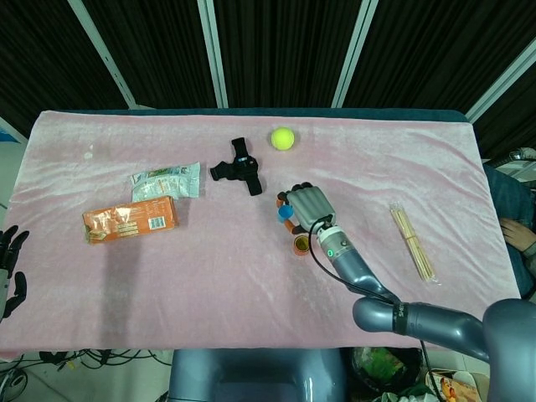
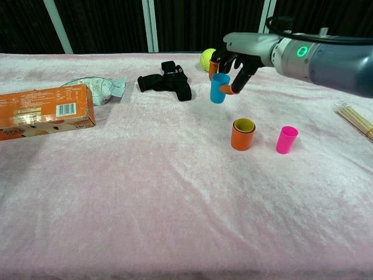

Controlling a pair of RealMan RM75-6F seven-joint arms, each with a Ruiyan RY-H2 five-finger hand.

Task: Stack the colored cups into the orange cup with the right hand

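My right hand [image 2: 233,65] [image 1: 306,204] holds a blue cup [image 2: 219,88] [image 1: 286,213] lifted off the pink cloth, tilted a little. The orange cup [image 2: 243,134] [image 1: 300,245] stands below and slightly right of it, with a yellow-green cup nested inside. A pink cup [image 2: 286,139] stands upright right of the orange cup; the arm hides it in the head view. Only the dark fingers of my left hand [image 1: 8,268] show at the left edge of the head view, apart and holding nothing.
A tennis ball [image 1: 282,137] lies far back, partly behind my right hand in the chest view. A black strap-like object [image 1: 239,166], a clear food packet [image 1: 166,181] and an orange box [image 1: 130,219] lie to the left. Wooden sticks [image 1: 412,241] lie at the right.
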